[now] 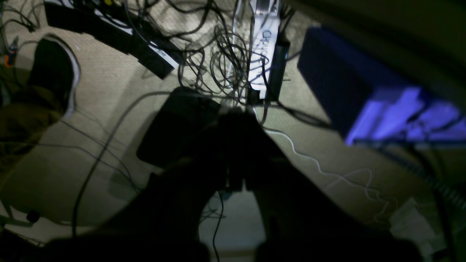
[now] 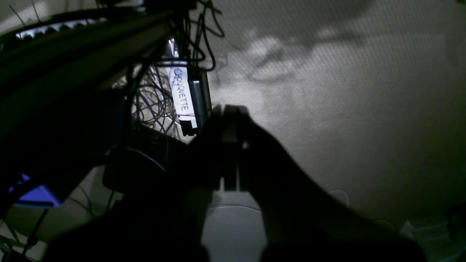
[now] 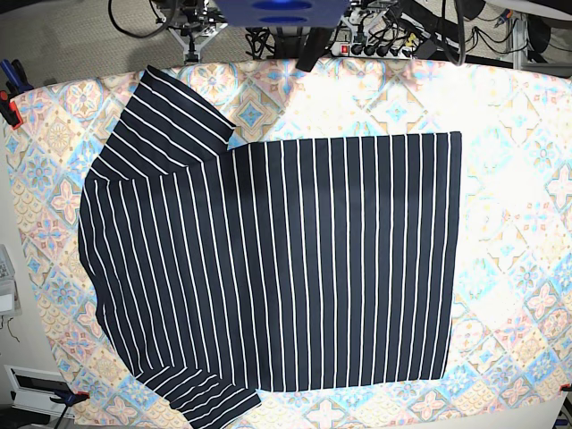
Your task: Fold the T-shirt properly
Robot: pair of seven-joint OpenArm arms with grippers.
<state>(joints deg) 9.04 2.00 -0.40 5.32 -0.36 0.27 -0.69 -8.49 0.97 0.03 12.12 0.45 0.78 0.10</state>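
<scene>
The T-shirt (image 3: 286, 268), dark navy with thin white pinstripes, lies spread flat on the tablecloth in the base view. Its collar end points left. One sleeve (image 3: 165, 121) reaches the far left and the other sleeve (image 3: 210, 398) the near left. Neither gripper shows over the table. My left gripper (image 1: 236, 118) is a dark silhouette in the left wrist view, its jaws together and empty, hanging over the floor. My right gripper (image 2: 229, 111) in the right wrist view is also shut and empty, off the table.
The pastel diamond-tile tablecloth (image 3: 509, 134) covers the table. Tangled cables (image 1: 222, 47) and a white power strip (image 1: 264, 43) lie on the carpet under the left wrist. The blue robot base (image 3: 281, 9) stands at the table's far edge. Clamps (image 3: 7, 98) grip the left edge.
</scene>
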